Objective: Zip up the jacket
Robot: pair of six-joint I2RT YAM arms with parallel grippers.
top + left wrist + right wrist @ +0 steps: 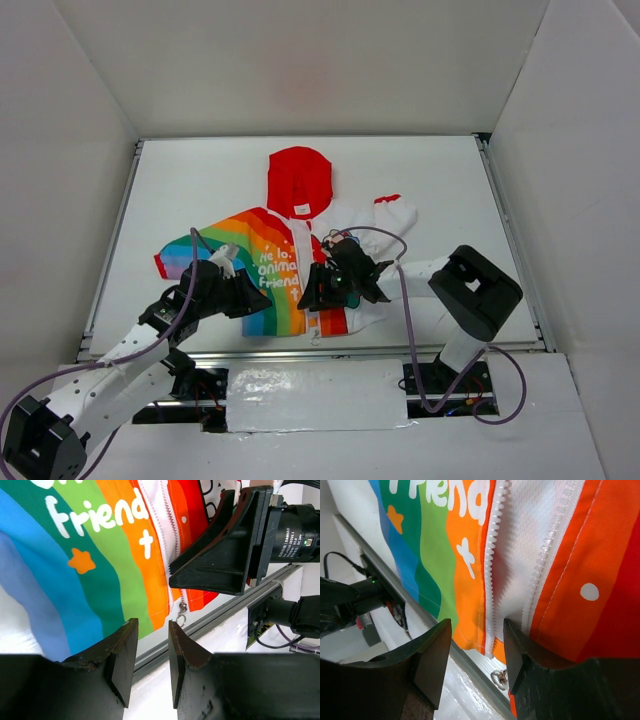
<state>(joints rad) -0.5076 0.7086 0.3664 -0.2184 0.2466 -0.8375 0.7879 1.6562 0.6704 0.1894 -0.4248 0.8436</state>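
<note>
Right wrist view: the right gripper (474, 652) has its jaws parted, one finger on each side of the hem of the jacket (445, 555), with nothing clamped. The white zipper (492, 555) runs up from the gap between the fingers. Its two rows of teeth lie apart, with white cloth showing between them. A small metal pull ring (499, 677) hangs below the hem at the lower middle of the frame.

Left wrist view: the left gripper (152, 660) also has its jaws apart and holds nothing. It sits at the bottom of the frame over the metal rail (210, 620) at the table's edge, just below the rainbow-striped half and near the pull ring.

Top external view: the jacket lies flat at the centre of the white table (180, 180), red hood (300, 180) towards the top of the frame and hem towards the bottom. Both grippers are at the hem, the left over the striped half, the right at the zipper line
</note>
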